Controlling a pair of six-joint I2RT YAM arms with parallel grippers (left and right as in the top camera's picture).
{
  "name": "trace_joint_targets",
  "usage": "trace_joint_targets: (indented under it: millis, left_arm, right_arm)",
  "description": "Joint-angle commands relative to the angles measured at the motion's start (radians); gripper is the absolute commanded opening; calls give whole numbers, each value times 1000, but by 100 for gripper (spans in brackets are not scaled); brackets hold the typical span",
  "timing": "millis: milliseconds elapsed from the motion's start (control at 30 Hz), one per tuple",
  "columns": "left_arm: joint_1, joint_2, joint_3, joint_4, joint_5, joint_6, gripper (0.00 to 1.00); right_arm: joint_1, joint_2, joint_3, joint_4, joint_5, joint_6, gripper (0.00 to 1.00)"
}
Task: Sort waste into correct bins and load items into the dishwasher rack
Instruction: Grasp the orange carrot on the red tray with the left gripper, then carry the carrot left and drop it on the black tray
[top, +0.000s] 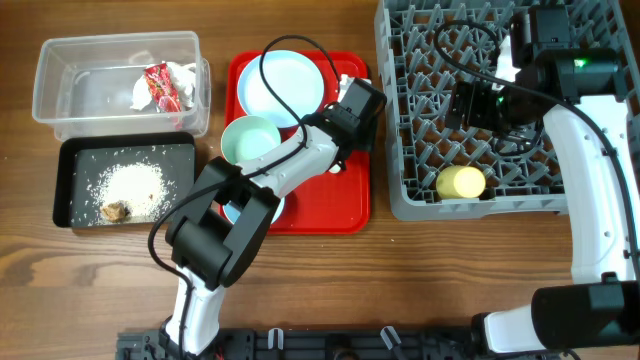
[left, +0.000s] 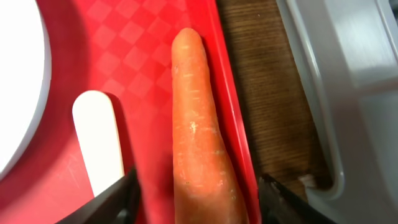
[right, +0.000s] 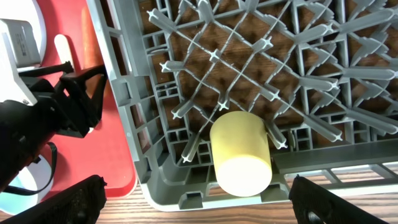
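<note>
My left gripper (top: 352, 92) is open at the right edge of the red tray (top: 330, 215). Its fingers (left: 199, 202) straddle the orange carrot (left: 196, 124), closing on it. The white spoon (left: 99, 137) lies just left of the carrot. The pale blue plate (top: 280, 82) and mint-green bowl (top: 250, 140) sit on the tray. The pale blue bowl (top: 233, 211) is mostly hidden under my left arm. My right gripper (right: 202, 208) is open and empty above the grey rack (top: 400, 150). The yellow cup (right: 239, 152) stands upside down in the rack's front edge (top: 460, 182).
The clear tub (top: 60, 90) at the back left holds the red-and-white wrapper (top: 162, 85) and white tissue (top: 185, 78). The black tub (top: 75, 165) in front of it holds rice (top: 130, 182) and a brown scrap (top: 116, 210). Cables run over the tray and the rack.
</note>
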Motion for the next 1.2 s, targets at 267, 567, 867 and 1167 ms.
trace_joint_targets:
  millis: [267,567,867,1167]
  left_arm:
    - [9,91,0,43,-16,-70,57]
    - [10,90,0,48,-16,-70,21]
    - [15,-40,3,31,-16,-66,22]
    - [69,-420,4,-190,-26,-67,22]
  right_arm:
    - [6,-16,21,-5,-9,-29,97]
    - [6,-16,21,-6,-9,-29,97]
    - [6,-16,21,-13,-9,-29,98]
    - [6,-16,21,-8,-9,-30,98]
